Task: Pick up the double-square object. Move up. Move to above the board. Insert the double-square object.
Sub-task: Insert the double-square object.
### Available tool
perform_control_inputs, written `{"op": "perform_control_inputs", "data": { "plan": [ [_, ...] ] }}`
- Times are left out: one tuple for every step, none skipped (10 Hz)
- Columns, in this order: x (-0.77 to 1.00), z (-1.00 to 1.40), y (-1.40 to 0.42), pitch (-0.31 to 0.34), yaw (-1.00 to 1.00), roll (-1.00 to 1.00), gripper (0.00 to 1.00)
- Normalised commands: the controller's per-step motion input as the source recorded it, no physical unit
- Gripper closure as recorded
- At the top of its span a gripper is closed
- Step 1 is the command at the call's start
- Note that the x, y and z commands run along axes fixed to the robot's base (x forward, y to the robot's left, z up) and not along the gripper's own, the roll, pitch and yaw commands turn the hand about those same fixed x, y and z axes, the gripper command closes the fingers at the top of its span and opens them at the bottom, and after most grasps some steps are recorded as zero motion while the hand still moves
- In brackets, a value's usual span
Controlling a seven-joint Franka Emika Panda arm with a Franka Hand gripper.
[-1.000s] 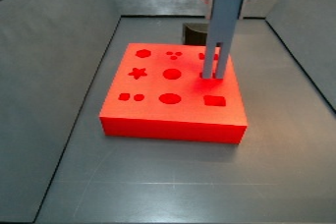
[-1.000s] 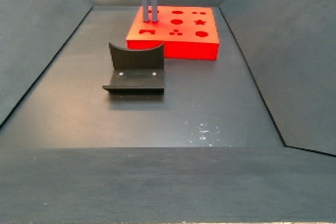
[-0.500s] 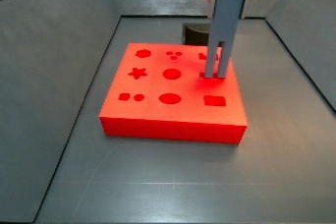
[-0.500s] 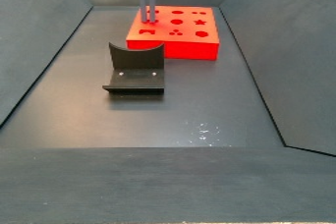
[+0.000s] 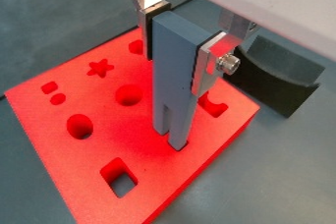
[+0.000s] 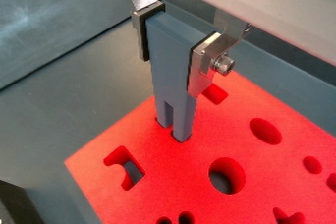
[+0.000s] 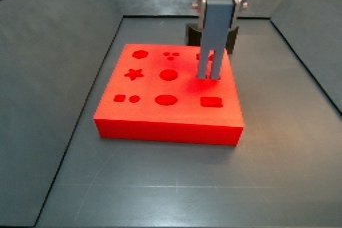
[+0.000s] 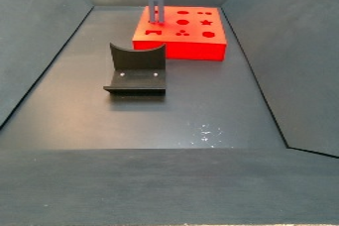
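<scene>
We find one board point(image 7: 167, 112) on the dark floor, directly beneath the fingers, and one fixture point(image 8: 135, 69) standing close to it, empty. We count one double-square object point(image 5: 172, 81), held upright between the fingers: in both wrist views the two silver plates press against its opposite faces near its upper part, so we record the gripper point(image 5: 180, 36) as clamped on the piece, positioned over the board's edge region on the fixture's side. The peg's lower end hangs below the fingers and reaches the board's top surface; in a wrist view point(image 6: 176, 130) its tip appears to sit at or just within a recess, though we cannot tell how deep it has gone. We judge that pickup, lift and transfer are complete and that insertion is the step in hand, early in its course, since most of the peg's length stands above the board. The next move, in our judgement, calls for a straight descent with the peg kept vertical and its stepped profile square to the cutout; any tilt or twist risks jamming on the rim. Of the cutouts we count, in a side view, roughly a dozen in three rows, including one star point(image 7: 134, 74); the smallest are too fine to count with confidence.
</scene>
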Motion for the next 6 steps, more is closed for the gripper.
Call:
{"op": "perform_control_inputs", "data": {
  "plan": [
    [0.17,-0.48,0.00,0.000,0.00,0.00,1.00],
    [0.17,-0.51,0.00,0.000,0.00,0.00,1.00],
    [0.16,-0.46,0.00,0.000,0.00,0.00,1.00],
    [0.10,-0.27,0.00,0.000,-0.01,-0.04,1.00],
    [0.00,-0.13,0.09,-0.009,0.00,-0.13,1.00],
    [0.00,0.00,0.00,0.000,0.00,0.00,1.00]
  ]
}}
